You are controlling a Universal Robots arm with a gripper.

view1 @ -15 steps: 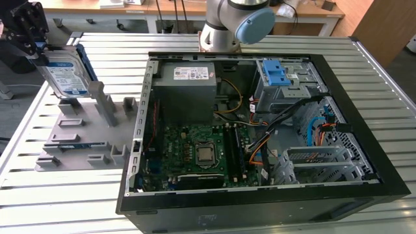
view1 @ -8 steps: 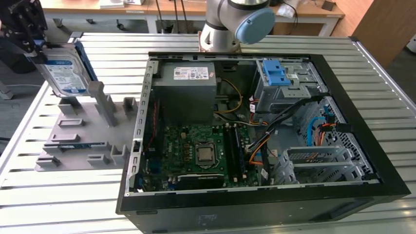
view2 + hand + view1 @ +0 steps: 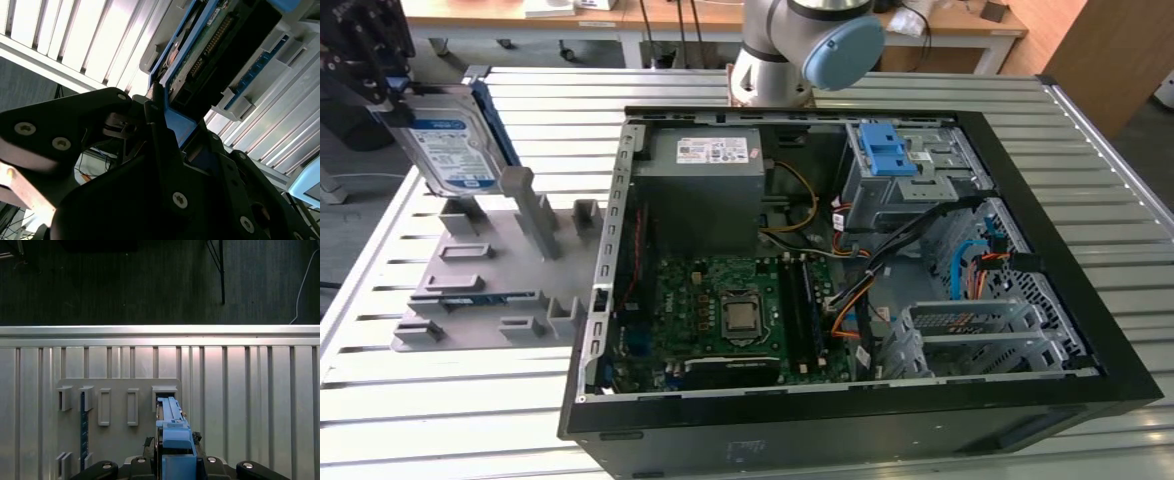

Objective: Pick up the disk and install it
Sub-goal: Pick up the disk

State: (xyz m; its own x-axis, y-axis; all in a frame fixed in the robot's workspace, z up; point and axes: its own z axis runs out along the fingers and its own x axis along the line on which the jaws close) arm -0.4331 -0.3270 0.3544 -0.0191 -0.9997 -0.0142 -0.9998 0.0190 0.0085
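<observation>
While the fingers (image 3: 161,155) clench the disk (image 3: 447,150) by its blue rail, it hangs upright over the grey rack (image 3: 480,290) at the exterior view's upper left. Pickup looks done; installing it in the open case (image 3: 854,425) remains.

We see the disk (image 3: 451,150) as a flat silver hard drive with a white-and-blue label and blue plastic rails along its edges. It stands on edge, leaning slightly, at the exterior view's left, well apart from the open computer case (image 3: 1067,330). The gripper (image 3: 390,98) clamps its upper end, and its lower end hangs over the grey rack (image 3: 494,290); we cannot tell whether they touch. In the second wrist view its underside (image 3: 220,45) shows a green circuit board; the first wrist view shows its blue rail (image 3: 172,432) edge-on.
</observation>
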